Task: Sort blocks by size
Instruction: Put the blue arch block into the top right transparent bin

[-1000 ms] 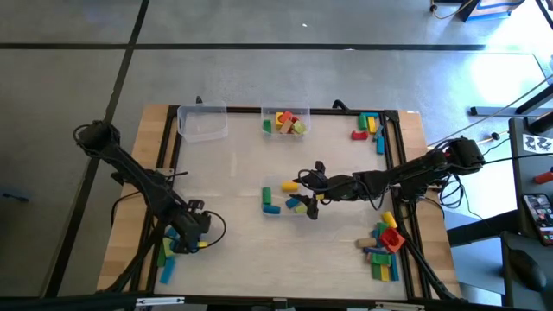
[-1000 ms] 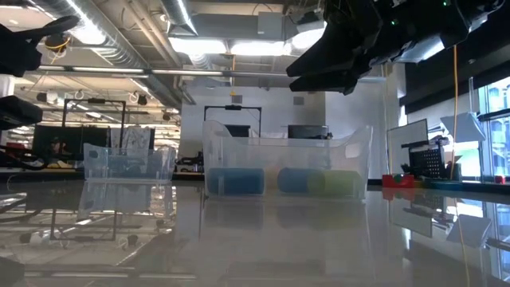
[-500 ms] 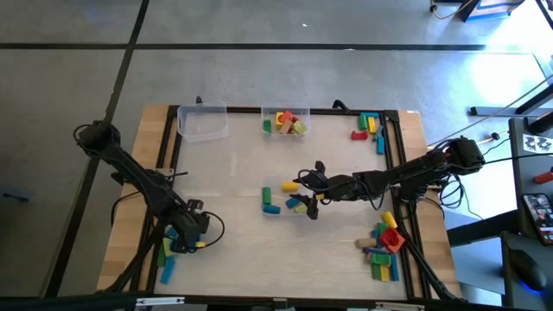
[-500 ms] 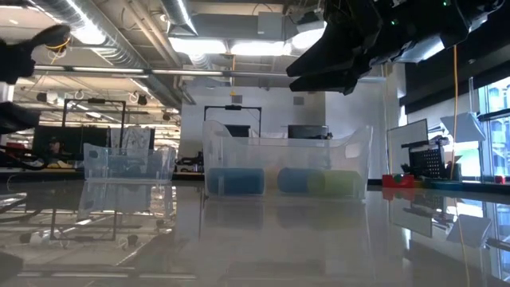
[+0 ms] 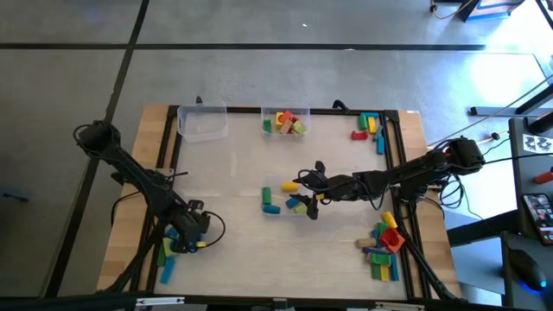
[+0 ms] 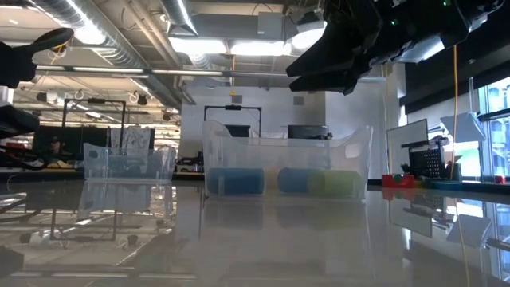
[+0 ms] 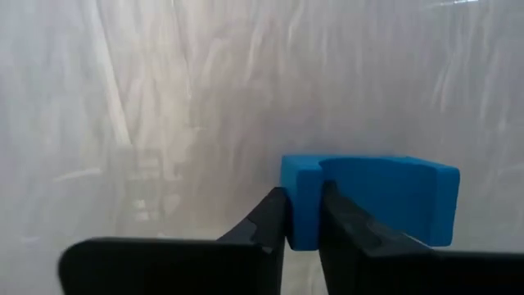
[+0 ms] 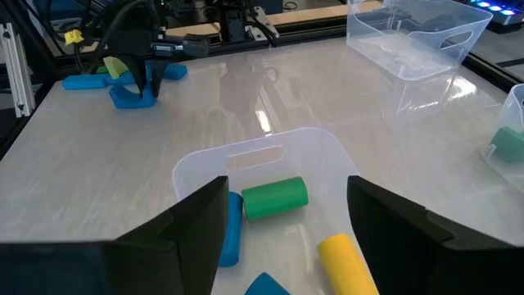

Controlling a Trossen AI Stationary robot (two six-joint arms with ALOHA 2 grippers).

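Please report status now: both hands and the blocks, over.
Left hand shut on blue block. Right hand open above center tub. Nothing blocking.

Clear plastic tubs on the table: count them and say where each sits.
3: an empty tub at the far left, a second tub at the far middle, a third tub at the centre. None seems hidden.

Left claw (image 5: 184, 240) covers most of the blocks (image 5: 166, 252) under it in the high view, can't sort colours; blue block (image 7: 368, 201) partly behind its fingers.

No readable text, label, brand, number or sign shows on anything in these views
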